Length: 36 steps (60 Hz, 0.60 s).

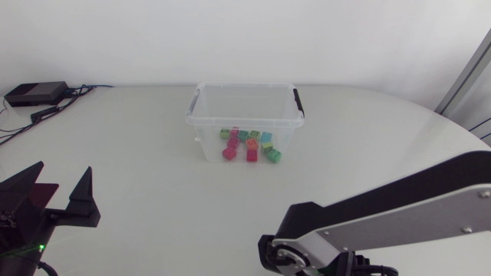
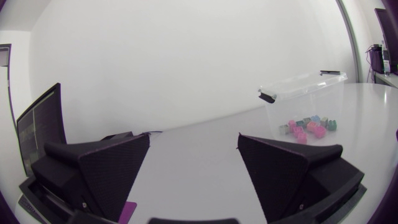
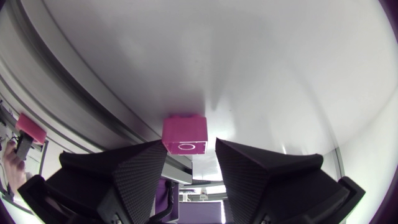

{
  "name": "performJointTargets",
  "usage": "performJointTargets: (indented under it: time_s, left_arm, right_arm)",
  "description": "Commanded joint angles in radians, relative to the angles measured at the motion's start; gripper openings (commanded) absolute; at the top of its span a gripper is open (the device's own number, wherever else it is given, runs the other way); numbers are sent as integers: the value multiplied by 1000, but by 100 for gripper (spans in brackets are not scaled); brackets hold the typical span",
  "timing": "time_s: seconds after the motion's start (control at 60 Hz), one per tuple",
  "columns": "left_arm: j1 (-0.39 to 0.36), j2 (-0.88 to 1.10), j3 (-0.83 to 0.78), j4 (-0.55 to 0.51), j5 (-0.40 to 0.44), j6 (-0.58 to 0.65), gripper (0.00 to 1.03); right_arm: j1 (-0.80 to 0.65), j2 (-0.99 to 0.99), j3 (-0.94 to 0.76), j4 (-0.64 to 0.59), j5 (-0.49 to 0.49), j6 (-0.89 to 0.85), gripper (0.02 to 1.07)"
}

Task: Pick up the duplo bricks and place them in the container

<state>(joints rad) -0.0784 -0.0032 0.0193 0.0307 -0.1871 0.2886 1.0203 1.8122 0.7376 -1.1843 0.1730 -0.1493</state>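
Observation:
A clear plastic container (image 1: 201, 126) with black handle clips stands at the middle back of the table, with several coloured duplo bricks (image 1: 249, 143) in it. The left wrist view shows the container (image 2: 329, 93) and its bricks (image 2: 308, 126) ahead to one side. A pink duplo brick (image 3: 185, 134) lies on the table near its front edge, between the fingers of my right gripper (image 3: 190, 144). One finger is against the brick and a small gap shows at the other. My left gripper (image 1: 57, 195) hangs open and empty at the front left.
A black box (image 1: 34, 93) with cables lies at the table's back left corner. My right arm (image 1: 383, 218) crosses the front right of the table. The table's front edge (image 3: 93, 106) runs close behind the pink brick.

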Motion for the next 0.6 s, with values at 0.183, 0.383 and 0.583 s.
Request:
performJointTargets:
  time_s: [0.183, 0.383, 0.583]
  left_arm:
    - [5, -11, -22, 5, 9, 1, 99]
    - [5, -11, -22, 5, 9, 1, 99]
    - [5, -11, -22, 5, 9, 1, 99]
  right_arm:
    - [26, -54, -14, -9, 23, 4, 47]
    - [15, -188, 102, -103, 62, 7, 45]
    - [-94, -307, 398, -133, 49, -12, 46]
